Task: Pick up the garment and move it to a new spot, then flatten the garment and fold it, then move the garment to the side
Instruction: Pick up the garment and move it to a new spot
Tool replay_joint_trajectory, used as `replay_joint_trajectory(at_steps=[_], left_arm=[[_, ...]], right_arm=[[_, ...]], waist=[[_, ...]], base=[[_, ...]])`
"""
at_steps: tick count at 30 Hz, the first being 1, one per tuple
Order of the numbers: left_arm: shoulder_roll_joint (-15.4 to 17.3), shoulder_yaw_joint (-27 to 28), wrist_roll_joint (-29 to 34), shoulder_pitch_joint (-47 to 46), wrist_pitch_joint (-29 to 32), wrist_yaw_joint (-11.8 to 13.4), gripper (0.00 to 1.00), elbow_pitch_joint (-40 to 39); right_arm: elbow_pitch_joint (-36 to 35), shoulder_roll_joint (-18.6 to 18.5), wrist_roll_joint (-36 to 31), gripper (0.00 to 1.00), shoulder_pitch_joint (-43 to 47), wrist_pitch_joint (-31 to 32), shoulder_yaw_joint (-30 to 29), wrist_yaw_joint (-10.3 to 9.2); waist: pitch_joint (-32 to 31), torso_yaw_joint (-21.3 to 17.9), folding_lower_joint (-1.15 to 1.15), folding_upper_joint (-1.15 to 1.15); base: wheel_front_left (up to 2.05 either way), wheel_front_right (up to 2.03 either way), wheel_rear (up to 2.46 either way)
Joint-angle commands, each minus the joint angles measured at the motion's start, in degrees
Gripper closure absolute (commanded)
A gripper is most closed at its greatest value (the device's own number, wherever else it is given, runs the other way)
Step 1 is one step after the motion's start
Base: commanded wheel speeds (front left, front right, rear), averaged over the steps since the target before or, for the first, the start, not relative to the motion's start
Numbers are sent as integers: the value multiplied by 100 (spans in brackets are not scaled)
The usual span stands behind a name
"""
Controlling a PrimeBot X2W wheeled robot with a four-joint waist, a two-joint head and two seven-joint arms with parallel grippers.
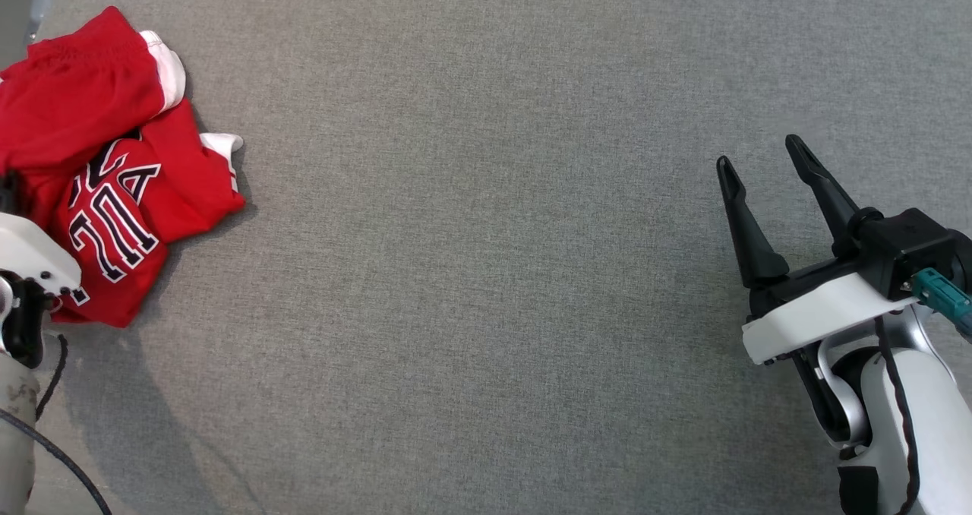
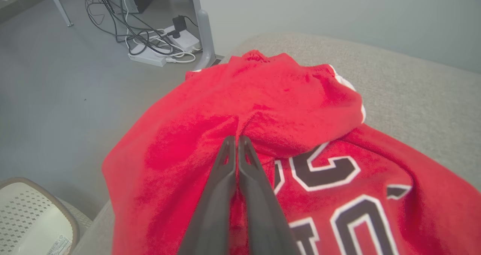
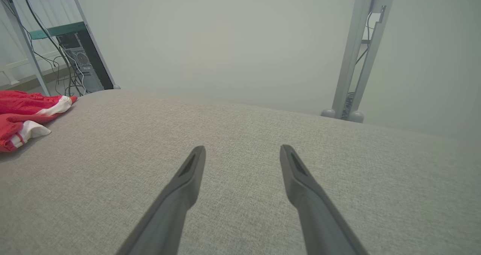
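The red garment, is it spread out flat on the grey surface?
No, the red garment lies bunched in a heap near the left edge of the grey surface, with folds overlapping its lettering.

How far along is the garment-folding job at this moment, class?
Nothing looks done: the red jersey lies crumpled at the left edge of the grey fabric surface. In hand: the left end effector is shut, seemingly pinching a fold. The right end effector hovers open. Moving, flattening and folding remain.

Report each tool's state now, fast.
Left tool: closed, pinching a fold of the garment.
Right tool: open, holding nothing.
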Motion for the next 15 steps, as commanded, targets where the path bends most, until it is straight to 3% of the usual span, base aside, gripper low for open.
replay_joint_trajectory(at_steps=[1, 8, 15], left_arm=[[93, -19, 60, -150, -199, 8, 100, 30], [315, -90, 310, -332, -908, 86, 100, -250], [265, 83, 296, 158, -997, 184, 100, -1525]], right_arm=[[30, -21, -5, 0, -60, -52, -51, -2], [146, 46, 22, 0, 87, -204, -174, -2], [214, 148, 67, 0, 304, -349, -330, -2]], waist=[[-18, 2, 0, 0], [-369, 22, 0, 0], [-927, -42, 0, 0]], base=[[0, 0, 0], [0, 0, 0], [0, 0, 0]])
